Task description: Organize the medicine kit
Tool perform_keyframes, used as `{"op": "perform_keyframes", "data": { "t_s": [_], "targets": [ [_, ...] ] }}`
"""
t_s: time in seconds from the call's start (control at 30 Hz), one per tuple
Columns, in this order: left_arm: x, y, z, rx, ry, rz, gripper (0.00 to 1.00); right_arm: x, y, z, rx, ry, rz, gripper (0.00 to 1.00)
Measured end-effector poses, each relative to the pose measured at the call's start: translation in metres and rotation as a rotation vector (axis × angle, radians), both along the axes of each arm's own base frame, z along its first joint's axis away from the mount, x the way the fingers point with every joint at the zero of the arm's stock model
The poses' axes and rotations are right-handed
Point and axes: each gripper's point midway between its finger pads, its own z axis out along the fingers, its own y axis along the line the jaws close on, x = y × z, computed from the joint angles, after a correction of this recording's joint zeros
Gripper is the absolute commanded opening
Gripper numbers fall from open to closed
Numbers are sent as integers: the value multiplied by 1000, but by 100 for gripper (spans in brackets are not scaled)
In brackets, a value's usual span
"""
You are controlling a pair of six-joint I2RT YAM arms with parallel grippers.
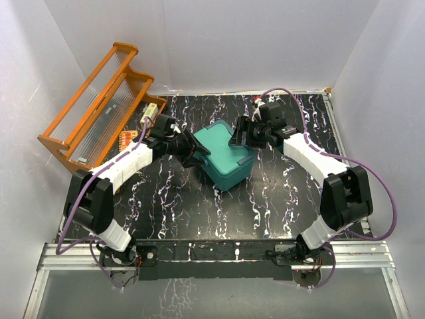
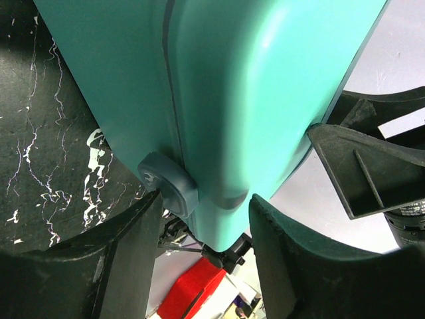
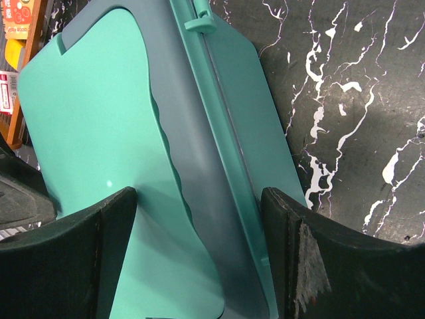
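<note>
The teal medicine kit (image 1: 229, 159) lies slanted in the middle of the black marbled table, its lid down. My left gripper (image 1: 192, 151) is at its left corner. In the left wrist view the kit (image 2: 232, 80) fills the frame, and my left gripper (image 2: 206, 199) has the rounded corner pinched between its fingers, one finger against a grey-blue nub (image 2: 169, 183). My right gripper (image 1: 240, 135) sits at the kit's far right edge. In the right wrist view the right gripper (image 3: 199, 193) is still open across the kit (image 3: 86, 113), one finger on the lid and one on the side wall.
An orange tiered rack (image 1: 99, 100) leans at the back left, with small packets (image 1: 129, 136) and a white box (image 1: 151, 111) at its foot. A red pack (image 2: 199, 289) shows beyond the kit's corner. White walls close in the table on three sides.
</note>
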Motion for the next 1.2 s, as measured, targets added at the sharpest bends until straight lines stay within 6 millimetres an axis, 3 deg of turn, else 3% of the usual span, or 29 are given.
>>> {"op": "perform_keyframes", "data": {
  "t_s": [0.6, 0.9, 1.07, 1.2],
  "targets": [
    [5, -4, -8, -44, 7, 22, 56, 1, 1, -1, 13, 0, 16, 69],
    [9, 2, -12, 21, -52, 2, 79, 5, -1, 5, -26, 17, -17, 73],
    [14, 16, -8, 126, -124, -38, 94, 14, -6, 27, -73, -4, -75, 79],
    [16, 36, -1, 226, -205, -81, 99, 13, -20, 43, -101, -32, -139, 81]
  ]
}}
